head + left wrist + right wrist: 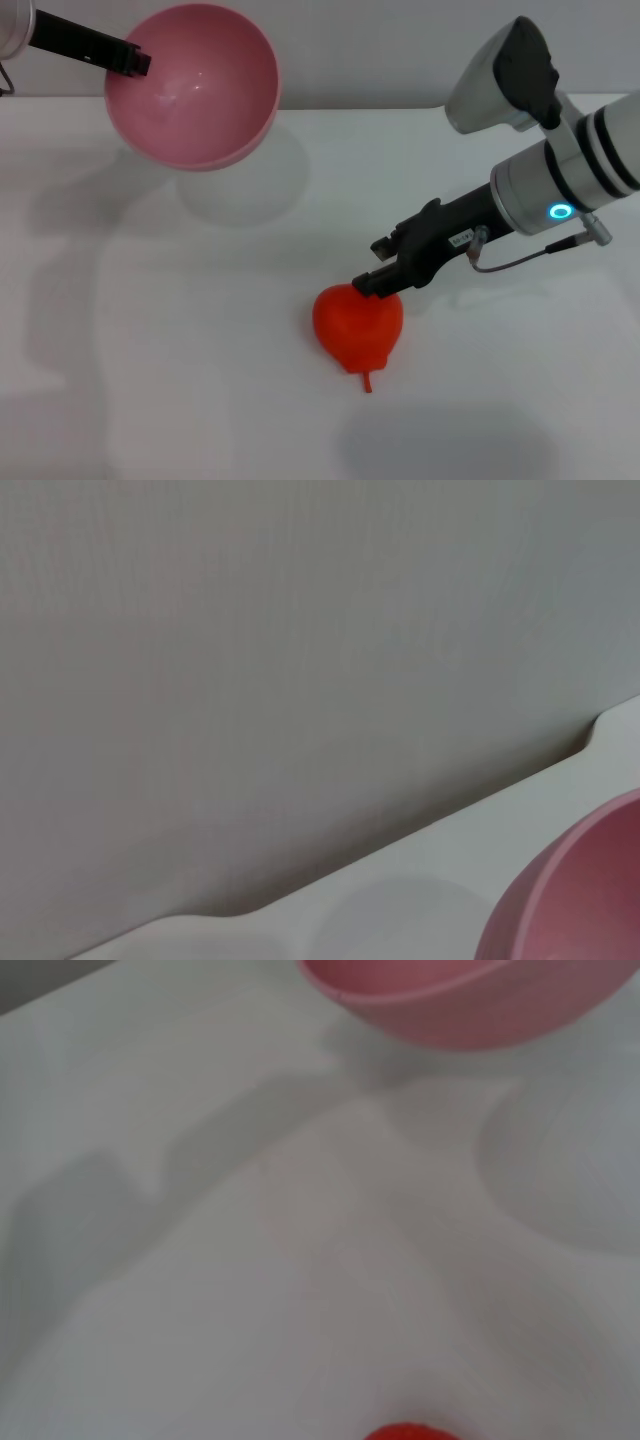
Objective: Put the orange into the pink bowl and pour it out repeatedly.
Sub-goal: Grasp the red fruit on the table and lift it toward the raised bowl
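Observation:
The orange (pixel 357 325) lies on the white table (pixel 180 380) near the middle, its stem nub pointing toward me. A sliver of it shows in the right wrist view (pixel 410 1432). My right gripper (pixel 378 265) is open, its lower fingertip above the orange's far right top. The pink bowl (pixel 195 85) hangs in the air at the far left, tilted with its empty inside facing me. My left gripper (pixel 135 60) is shut on its rim. The bowl also shows in the left wrist view (pixel 580 900) and the right wrist view (pixel 470 1000).
A grey wall (pixel 300 660) stands behind the table's far edge. The bowl's shadow (pixel 245 190) falls on the table below it.

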`<state>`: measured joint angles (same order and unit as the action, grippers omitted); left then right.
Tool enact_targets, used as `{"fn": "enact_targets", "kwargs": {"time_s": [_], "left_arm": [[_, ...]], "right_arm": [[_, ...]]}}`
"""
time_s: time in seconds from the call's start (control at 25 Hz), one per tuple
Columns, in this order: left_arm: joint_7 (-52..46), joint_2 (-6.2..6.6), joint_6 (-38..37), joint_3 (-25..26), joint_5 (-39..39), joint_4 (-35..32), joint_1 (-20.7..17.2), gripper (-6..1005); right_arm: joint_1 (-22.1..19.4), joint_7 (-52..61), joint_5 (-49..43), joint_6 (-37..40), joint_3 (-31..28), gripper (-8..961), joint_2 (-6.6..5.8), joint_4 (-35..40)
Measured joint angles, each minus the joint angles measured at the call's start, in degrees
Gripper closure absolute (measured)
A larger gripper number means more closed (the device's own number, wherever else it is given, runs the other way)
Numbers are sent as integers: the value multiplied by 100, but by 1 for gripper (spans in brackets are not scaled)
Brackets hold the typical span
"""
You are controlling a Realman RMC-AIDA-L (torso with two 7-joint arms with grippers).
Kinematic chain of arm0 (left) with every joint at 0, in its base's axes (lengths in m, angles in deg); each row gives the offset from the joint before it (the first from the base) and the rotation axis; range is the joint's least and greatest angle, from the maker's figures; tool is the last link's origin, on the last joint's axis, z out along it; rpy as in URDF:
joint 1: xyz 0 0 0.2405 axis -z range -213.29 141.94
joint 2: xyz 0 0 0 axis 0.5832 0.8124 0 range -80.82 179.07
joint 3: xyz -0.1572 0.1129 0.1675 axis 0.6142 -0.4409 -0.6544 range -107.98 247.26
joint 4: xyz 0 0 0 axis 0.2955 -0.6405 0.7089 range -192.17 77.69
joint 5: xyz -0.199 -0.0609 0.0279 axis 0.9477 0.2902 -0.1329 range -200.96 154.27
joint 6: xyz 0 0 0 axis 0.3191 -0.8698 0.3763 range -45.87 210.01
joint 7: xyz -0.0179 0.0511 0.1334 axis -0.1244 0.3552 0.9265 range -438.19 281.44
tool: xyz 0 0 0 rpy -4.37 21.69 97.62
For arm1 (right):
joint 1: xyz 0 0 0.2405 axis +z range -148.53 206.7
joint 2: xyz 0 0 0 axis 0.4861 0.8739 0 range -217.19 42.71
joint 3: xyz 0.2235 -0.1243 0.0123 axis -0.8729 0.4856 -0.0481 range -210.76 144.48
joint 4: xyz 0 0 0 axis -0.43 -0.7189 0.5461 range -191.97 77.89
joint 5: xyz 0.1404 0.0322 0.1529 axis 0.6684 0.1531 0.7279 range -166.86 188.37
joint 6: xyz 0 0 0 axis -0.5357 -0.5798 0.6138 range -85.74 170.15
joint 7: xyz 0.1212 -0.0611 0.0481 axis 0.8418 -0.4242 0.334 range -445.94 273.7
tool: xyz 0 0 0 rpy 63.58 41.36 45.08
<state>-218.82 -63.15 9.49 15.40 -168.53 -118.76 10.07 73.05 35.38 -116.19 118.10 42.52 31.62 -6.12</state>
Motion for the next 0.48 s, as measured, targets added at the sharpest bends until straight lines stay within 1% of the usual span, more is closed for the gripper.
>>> {"fn": "enact_targets", "kwargs": {"time_s": [0.16,0.2,0.48], "left_arm": [[0,-33,14,1,1,0,3,960],[0,-74,16,-27,3,-11,23,960],[-12,-162,25,-231,5,-49,126,960]], "right_arm": [[37,0,9,-194,130,351,9,-229],[41,0,12,-237,178,351,13,-267],[116,0,159,-465,531,353,24,-572]]}}
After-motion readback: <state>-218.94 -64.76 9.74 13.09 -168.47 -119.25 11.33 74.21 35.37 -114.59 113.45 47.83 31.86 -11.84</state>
